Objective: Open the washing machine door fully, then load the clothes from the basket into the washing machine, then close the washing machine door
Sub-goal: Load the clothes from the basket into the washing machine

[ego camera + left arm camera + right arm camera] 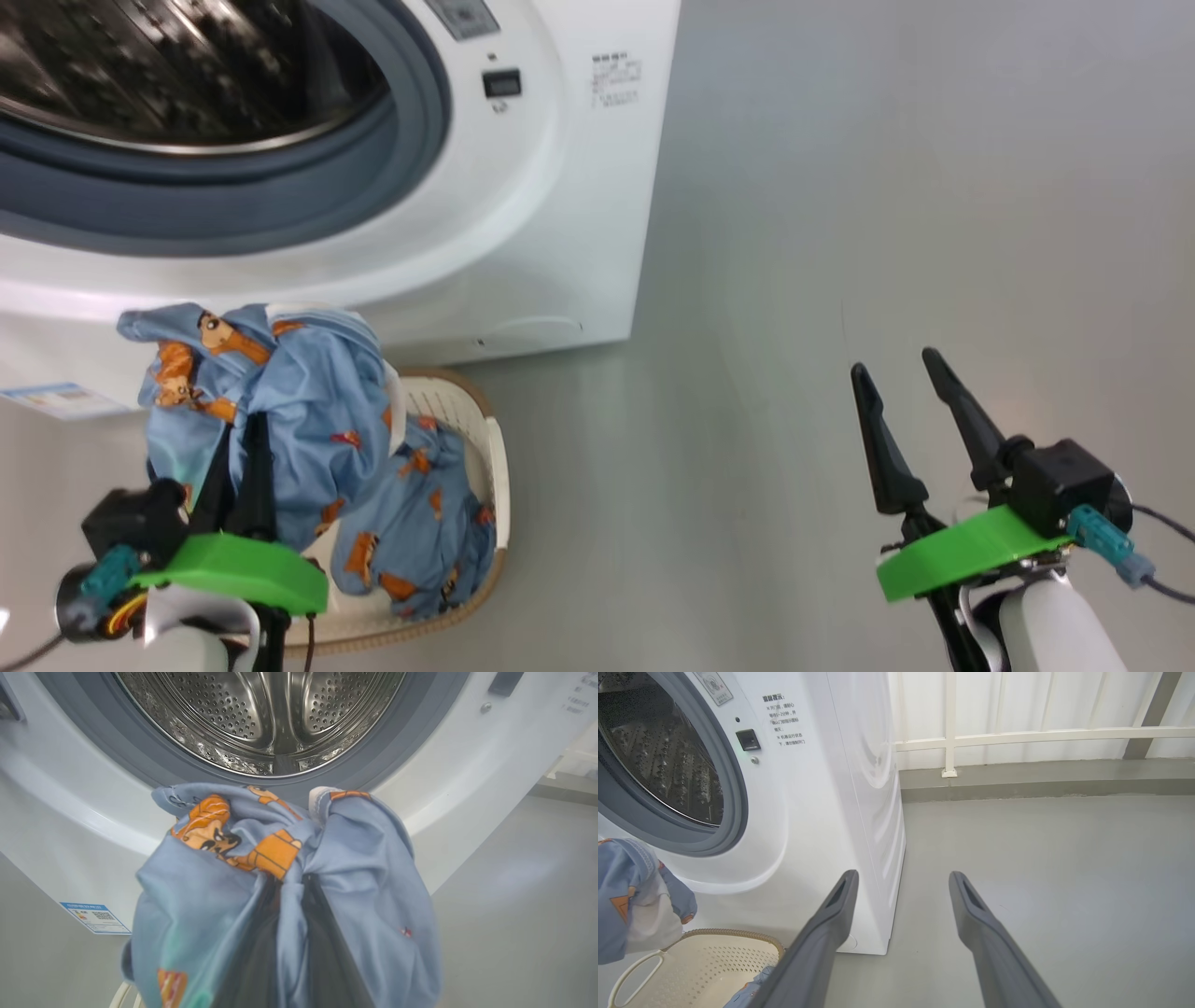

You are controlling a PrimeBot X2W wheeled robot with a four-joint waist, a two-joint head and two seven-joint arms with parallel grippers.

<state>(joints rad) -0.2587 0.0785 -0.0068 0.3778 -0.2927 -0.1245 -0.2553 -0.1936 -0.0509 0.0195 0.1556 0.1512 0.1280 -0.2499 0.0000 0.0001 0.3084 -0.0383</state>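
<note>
**While held this low, fabric may miss the opening**

Because the left gripper (pixel 241 467) is clenched on the soft light blue bear-printed clothes (pixel 308 401), held above the cream-white perforated plastic basket (pixel 499 467) yet below the grey rubber gasket (pixel 140 760) of the big white front-loading washing machine (pixel 560 233), a level push would likely smear fabric on the white front, short of the steel drum (pixel 261 714). Fabric lying in the basket may drag along if joined. The right gripper (pixel 893 362) stands released, well apart.
</note>
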